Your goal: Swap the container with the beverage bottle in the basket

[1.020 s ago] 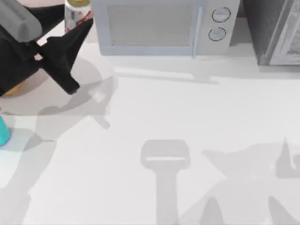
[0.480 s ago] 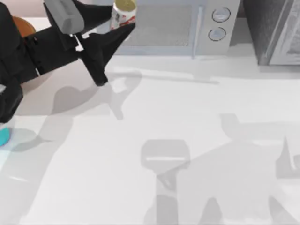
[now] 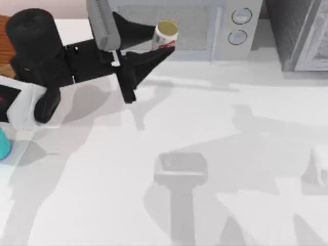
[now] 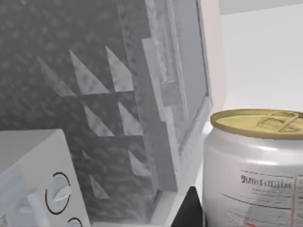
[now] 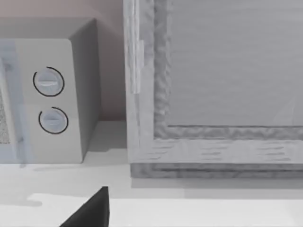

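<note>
Can: one | left tool: pinching it | microwave: one

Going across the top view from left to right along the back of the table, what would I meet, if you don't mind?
Basket → left pincer holding the can → microwave dials → grey cabinet.

Your left arm: matte black links, thick rounded cylinder housing at its rear end, beside orange-brown basket. White shell segment below that cylinder, dark panel with red mark on its side. Grey ribbed block mounted on top of wrist. Left gripper: two black wedge fingers tapering to points, farthest part from basket. No cables or screws you can make out. Right wrist view: black pointed fingertip of your right gripper.
</note>
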Robot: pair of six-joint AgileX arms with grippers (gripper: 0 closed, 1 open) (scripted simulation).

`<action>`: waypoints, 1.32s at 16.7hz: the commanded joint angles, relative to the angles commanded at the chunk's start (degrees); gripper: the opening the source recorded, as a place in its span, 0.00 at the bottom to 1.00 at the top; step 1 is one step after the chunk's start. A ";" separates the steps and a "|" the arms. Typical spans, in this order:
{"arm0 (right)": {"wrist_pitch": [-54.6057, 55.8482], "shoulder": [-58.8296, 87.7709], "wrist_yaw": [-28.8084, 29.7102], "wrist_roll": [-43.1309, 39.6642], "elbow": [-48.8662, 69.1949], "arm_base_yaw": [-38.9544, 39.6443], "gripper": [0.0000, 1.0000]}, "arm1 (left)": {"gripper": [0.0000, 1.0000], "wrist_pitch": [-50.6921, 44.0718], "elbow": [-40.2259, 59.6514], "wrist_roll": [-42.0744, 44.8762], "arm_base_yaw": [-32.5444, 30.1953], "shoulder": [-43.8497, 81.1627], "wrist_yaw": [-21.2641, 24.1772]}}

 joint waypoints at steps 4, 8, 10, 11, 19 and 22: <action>0.00 0.00 0.00 0.00 0.00 0.00 1.00 | 0.00 4.17 4.06 -0.48 -0.68 8.69 4.64; 0.00 0.00 0.00 0.00 0.00 0.00 1.00 | 0.00 7.93 7.76 -1.33 -1.01 17.26 8.69; 0.00 0.00 0.00 0.00 0.00 0.00 1.00 | 0.00 9.78 9.56 -1.80 -1.14 21.54 10.60; 0.00 0.00 0.00 0.00 0.00 0.00 1.00 | 0.00 10.72 10.46 -2.04 -1.20 23.70 11.55; 0.00 0.00 0.00 0.00 0.00 0.00 1.00 | 0.00 16.38 15.61 -5.27 -1.01 37.42 16.36; 0.00 0.00 0.00 0.00 0.00 0.00 1.00 | 0.00 16.50 15.71 -5.51 -0.94 37.82 16.41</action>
